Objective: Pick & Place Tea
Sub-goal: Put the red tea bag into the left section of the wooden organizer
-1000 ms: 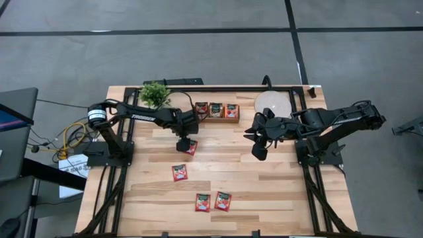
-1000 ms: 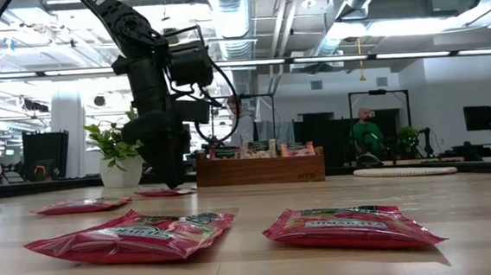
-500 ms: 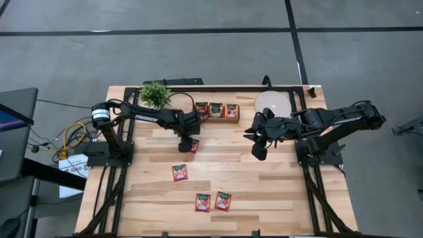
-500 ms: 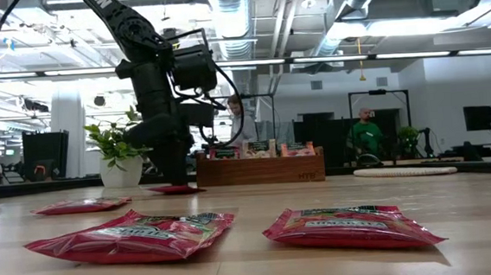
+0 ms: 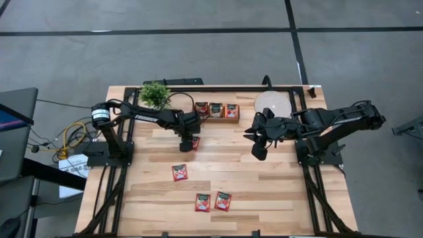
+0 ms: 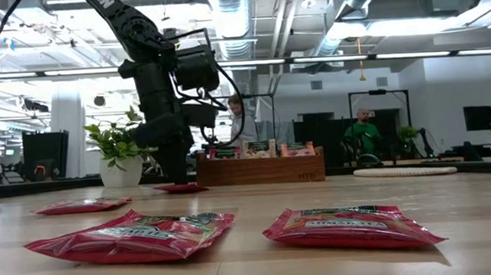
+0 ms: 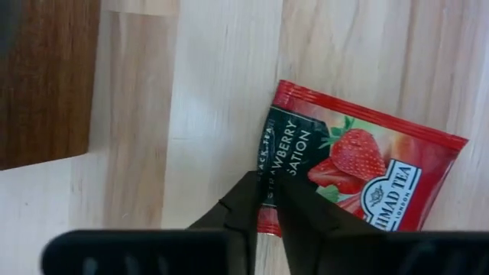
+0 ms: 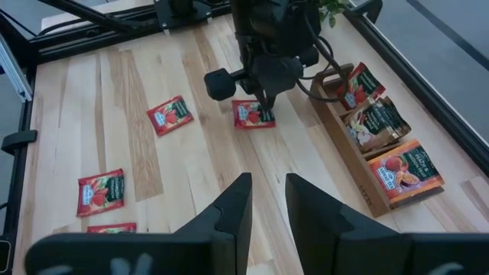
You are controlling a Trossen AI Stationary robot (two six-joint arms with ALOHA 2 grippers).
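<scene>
Red strawberry tea sachet lies flat on the wooden table just beside the wooden tray, its edge pinched by the left gripper. Right gripper hovers mid-table, fingers parted, empty.

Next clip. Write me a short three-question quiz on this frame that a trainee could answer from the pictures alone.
1. True or false: the left gripper has its fingers closed on the edge of a red strawberry tea sachet lying on the table.
2. Multiple choice: how many red sachets lie loose on the table apart from the one at the left gripper? A) one B) three C) six
3. Short answer: where is the right gripper relative to the wooden tray of sachets?

Key
1. True; the wrist view shows the fingers pinching the sachet's edge.
2. B: one sachet alone and a pair side by side nearer the front edge.
3. To the tray's right, a little nearer the front, hovering over bare table, holding nothing.
</scene>
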